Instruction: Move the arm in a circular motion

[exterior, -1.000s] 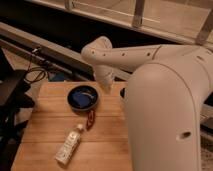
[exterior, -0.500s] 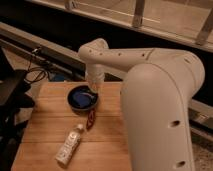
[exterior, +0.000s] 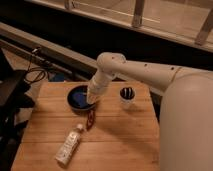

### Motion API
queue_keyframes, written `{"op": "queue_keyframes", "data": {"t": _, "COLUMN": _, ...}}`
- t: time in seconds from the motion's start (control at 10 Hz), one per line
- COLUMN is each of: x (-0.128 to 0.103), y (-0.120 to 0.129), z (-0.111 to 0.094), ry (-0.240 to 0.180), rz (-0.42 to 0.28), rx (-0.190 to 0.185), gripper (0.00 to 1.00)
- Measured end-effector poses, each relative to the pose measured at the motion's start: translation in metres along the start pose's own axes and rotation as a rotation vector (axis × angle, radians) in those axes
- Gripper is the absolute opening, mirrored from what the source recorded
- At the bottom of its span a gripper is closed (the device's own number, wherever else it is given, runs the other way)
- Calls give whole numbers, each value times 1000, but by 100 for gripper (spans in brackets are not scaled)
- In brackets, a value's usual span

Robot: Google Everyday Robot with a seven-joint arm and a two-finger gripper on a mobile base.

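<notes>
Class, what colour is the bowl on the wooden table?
Dark blue, seen in the camera view: the bowl sits beneath the gripper of the cream-white arm.

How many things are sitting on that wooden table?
4: a bowl under the arm's gripper, a cup at right, a small packet mid-table, a bottle nearest. The arm may hide more.

Arm (exterior: 150, 75), hand (exterior: 93, 100) over bowl (exterior: 77, 97)

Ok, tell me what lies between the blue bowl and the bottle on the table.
In the camera view, a small reddish-brown object lies on the wooden table between the blue bowl and the bottle. The arm reaches down, its gripper well above the bowl's rim.
</notes>
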Motion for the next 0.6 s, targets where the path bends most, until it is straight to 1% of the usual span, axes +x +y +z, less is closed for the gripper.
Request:
{"op": "queue_keyframes", "data": {"t": 0.1, "x": 16, "y": -3, "z": 0, "ry": 41, "rz": -7, "rx": 11, "gripper": 0}}
{"op": "queue_keyframes", "data": {"t": 0.2, "x": 24, "y": -10, "z": -5, "ry": 59, "rz": 1, "rx": 29, "gripper": 0}}
{"op": "queue_keyframes", "data": {"t": 0.3, "x": 30, "y": -16, "z": -11, "ry": 66, "rz": 14, "rx": 55, "gripper": 0}}
{"op": "queue_keyframes", "data": {"t": 0.4, "x": 39, "y": -27, "z": -24, "ry": 73, "rz": 32, "rx": 103, "gripper": 0}}
{"op": "queue_keyframes", "data": {"t": 0.5, "x": 43, "y": -33, "z": -37, "ry": 63, "rz": 45, "rx": 139, "gripper": 0}}
{"op": "queue_keyframes", "data": {"t": 0.6, "x": 44, "y": -39, "z": -53, "ry": 45, "rz": 62, "rx": 187, "gripper": 1}}
